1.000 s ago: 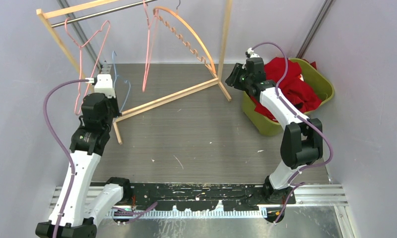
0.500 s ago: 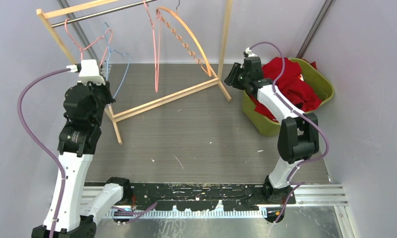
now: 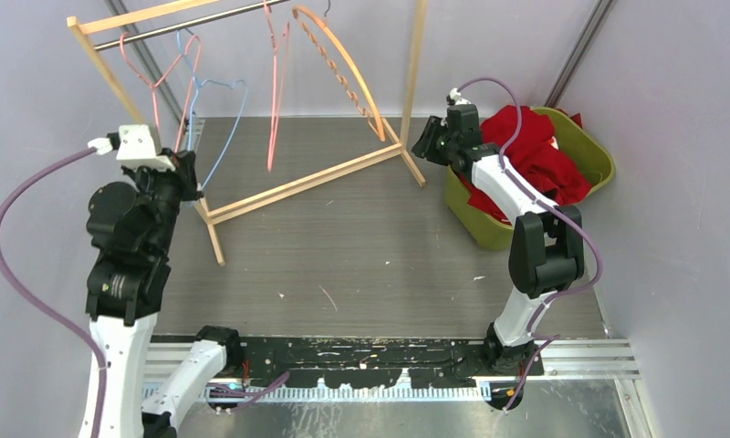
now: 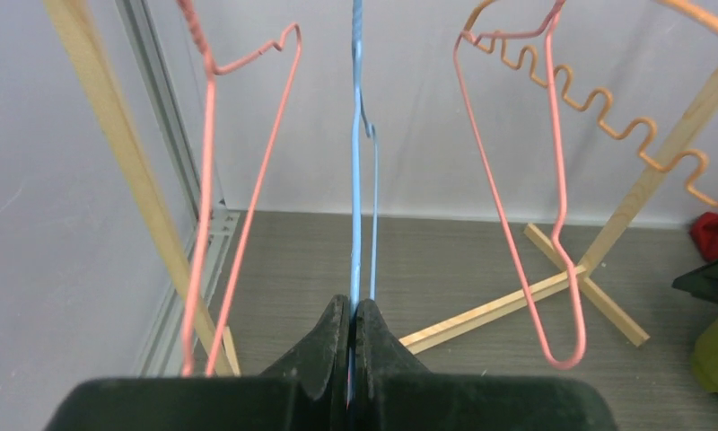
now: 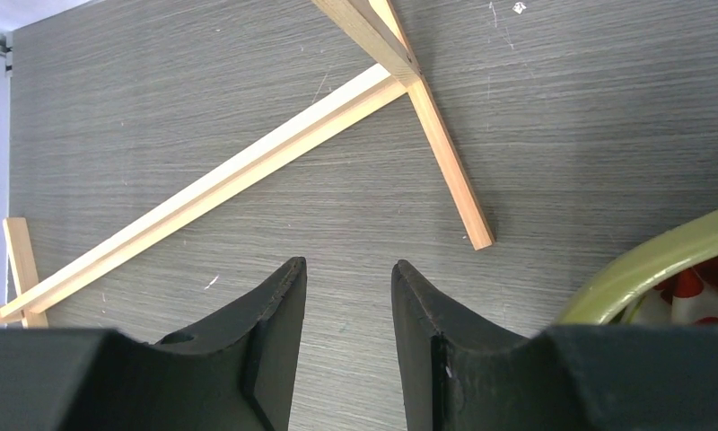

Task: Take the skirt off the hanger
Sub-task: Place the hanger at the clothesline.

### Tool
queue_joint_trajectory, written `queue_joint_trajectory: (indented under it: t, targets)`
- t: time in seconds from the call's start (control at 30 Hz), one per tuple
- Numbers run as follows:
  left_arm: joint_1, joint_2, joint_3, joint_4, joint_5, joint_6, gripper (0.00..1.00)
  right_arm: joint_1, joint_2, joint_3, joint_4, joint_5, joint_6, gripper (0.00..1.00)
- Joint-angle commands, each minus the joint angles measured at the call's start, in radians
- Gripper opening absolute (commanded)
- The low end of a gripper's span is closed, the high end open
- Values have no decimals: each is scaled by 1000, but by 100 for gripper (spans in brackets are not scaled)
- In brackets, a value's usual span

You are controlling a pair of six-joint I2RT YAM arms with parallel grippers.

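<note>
A bare blue wire hanger (image 3: 225, 135) hangs low at the left end of the wooden rack (image 3: 416, 64). My left gripper (image 3: 190, 178) is shut on its lower wire; in the left wrist view the blue wire (image 4: 356, 180) runs up out of the closed fingertips (image 4: 353, 303). The red skirt (image 3: 539, 155) lies bundled in the green basket (image 3: 599, 151) at the right, off any hanger. My right gripper (image 3: 425, 141) is open and empty, hovering over the floor (image 5: 348, 265) beside the basket rim (image 5: 661, 269).
Two pink wire hangers (image 3: 275, 109) (image 3: 151, 91) and an orange scalloped hanger (image 3: 343, 73) hang on the rail. The rack's wooden foot bars (image 5: 445, 153) cross the floor below my right gripper. Walls stand close on both sides.
My left arm has drawn back to the left and lifted the blue hanger higher with it. The pink hangers swing. The right arm has hardly moved.
</note>
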Motion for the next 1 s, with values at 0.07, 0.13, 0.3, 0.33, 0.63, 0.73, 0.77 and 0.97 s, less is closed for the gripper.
queue_joint_trajectory:
  t: [0.07, 0.13, 0.3, 0.33, 0.63, 0.73, 0.77, 0.97]
  targets:
    - [-4, -115, 14, -52, 28, -39, 0, 4, -2, 58, 30, 5, -6, 45]
    - [-4, -135, 8, -67, 25, -40, 0, 5, 1, 62, 29, 1, 1, 45]
    - [-4, -152, 16, -75, 18, -50, 0, 12, 1, 68, 24, -1, 2, 44]
    - [-4, -149, 21, -76, 16, -48, 0, 13, 1, 68, 25, -2, 2, 44]
    - [-4, -110, 21, -10, 20, -49, 0, 13, -2, 59, 24, 6, -17, 44]
    - [-4, -105, 29, 0, 29, -54, 0, 13, 1, 62, 25, 5, -21, 44]
    - [-5, -107, 29, -1, 30, -52, 0, 13, 2, 62, 24, 4, -21, 44]
    - [-4, -145, 26, -5, 15, -57, 0, 13, 8, 58, 25, 5, -19, 45]
